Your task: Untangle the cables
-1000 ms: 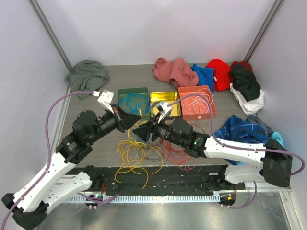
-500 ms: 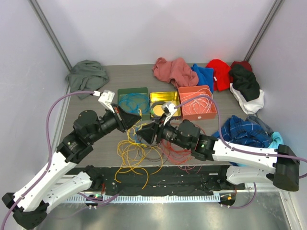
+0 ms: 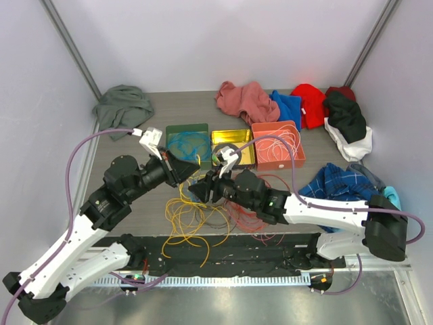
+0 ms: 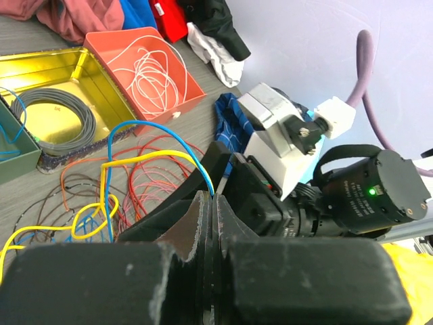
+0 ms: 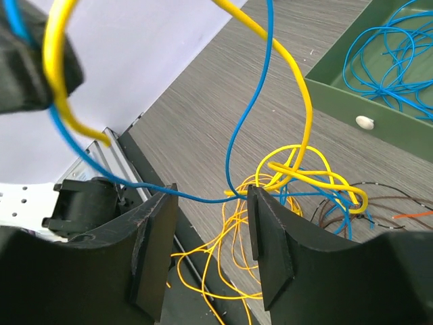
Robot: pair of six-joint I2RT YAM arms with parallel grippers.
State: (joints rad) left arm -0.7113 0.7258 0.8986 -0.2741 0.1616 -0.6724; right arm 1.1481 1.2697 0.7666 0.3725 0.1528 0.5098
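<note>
Cables (image 3: 193,217): left end effector (image 4: 207,198) clamps yellow and blue ones; right end effector (image 5: 211,206) gapes opposite, arms extended.

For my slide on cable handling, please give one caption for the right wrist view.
Open right gripper facing a knot of yellow cable and blue cable beside the green tray.

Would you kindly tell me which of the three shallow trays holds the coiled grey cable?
The shiny yellow metal tray, in the middle; the dark green tray holds loose blue wire and the orange tray white wire.
</note>
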